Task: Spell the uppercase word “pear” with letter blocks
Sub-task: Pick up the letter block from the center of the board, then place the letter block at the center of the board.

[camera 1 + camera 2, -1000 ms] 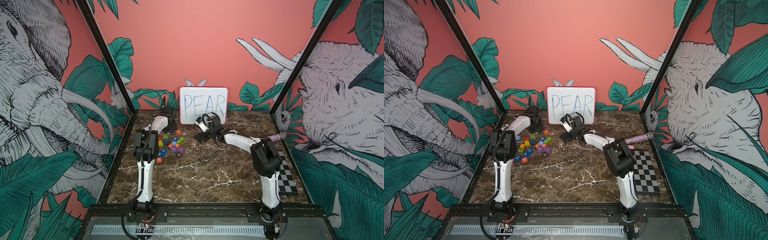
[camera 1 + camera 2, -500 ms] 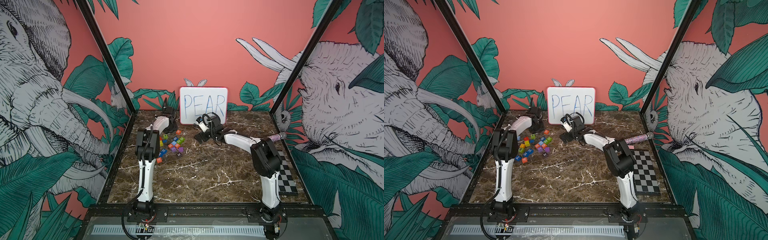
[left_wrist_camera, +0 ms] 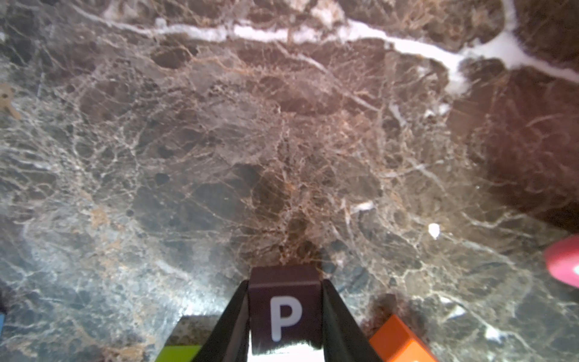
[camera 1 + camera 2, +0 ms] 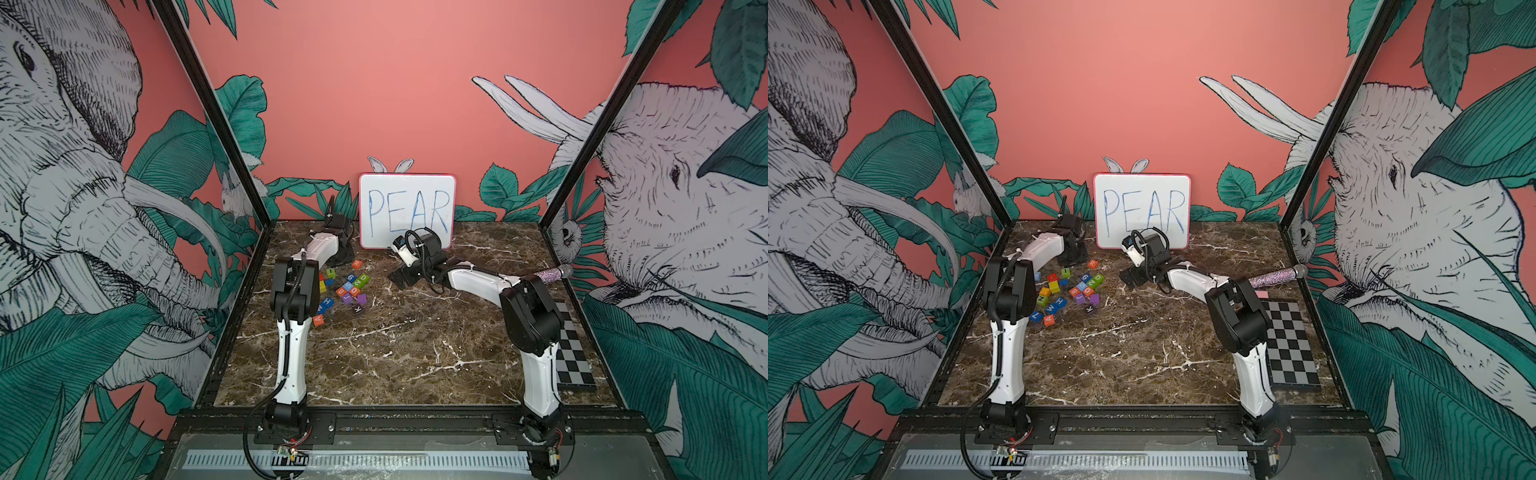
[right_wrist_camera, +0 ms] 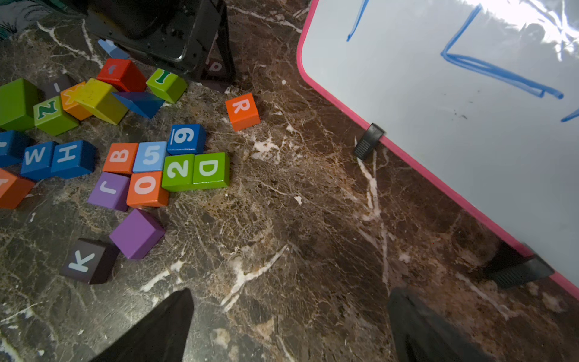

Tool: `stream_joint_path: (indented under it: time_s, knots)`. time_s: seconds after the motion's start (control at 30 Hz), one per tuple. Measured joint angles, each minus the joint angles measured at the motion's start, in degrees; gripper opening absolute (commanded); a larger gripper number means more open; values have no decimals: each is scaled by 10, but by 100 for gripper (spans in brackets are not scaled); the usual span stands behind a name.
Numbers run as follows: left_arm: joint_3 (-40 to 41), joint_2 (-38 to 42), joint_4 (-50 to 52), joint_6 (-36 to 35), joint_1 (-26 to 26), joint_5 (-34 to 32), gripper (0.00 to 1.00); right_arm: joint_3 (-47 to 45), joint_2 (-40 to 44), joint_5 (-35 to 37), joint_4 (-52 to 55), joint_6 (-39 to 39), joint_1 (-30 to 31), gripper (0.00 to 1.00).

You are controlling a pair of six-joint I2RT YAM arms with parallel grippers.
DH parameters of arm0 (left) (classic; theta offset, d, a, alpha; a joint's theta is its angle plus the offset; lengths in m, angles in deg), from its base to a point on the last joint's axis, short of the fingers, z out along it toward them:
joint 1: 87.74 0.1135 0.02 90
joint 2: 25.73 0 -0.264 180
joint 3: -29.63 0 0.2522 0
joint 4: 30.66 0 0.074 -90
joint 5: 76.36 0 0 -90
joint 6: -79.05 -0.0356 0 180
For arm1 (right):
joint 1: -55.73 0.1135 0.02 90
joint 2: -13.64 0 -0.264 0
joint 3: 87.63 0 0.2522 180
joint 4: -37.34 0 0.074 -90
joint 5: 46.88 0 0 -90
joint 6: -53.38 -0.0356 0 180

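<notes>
Marble tabletop; left end effector clamps P block, bottom cropped; right end effector agape, tips only visible.

Left fingers close-set in a grip, right fingers wide apart.

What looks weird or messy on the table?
A dark blue block is tipped on edge beside a yellow block in the jumbled pile. A glittery microphone lies near the checkerboard mat, odd for a spelling game.
</notes>
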State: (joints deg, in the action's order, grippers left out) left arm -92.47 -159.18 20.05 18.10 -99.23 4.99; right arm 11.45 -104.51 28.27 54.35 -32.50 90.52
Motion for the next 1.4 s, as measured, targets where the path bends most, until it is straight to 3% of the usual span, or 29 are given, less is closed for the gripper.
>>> stream_joint_path:
  time_s: [0.23, 0.5, 0.93, 1.4]
  knots:
    - [0, 0, 0, -12, 0, -5, 26, -9, 0, -4, -3, -9, 0, 99]
    - [28, 20, -11, -16, -17, -9, 24, -20, 2, 11, -31, -34, 0, 99]
    - [94, 132, -32, -6, -80, 1, 24, -167, 88, 74, -76, -25, 0, 99]
    - [56, 69, -51, 18, -175, 23, 24, -240, 94, 102, -157, -52, 0, 99]
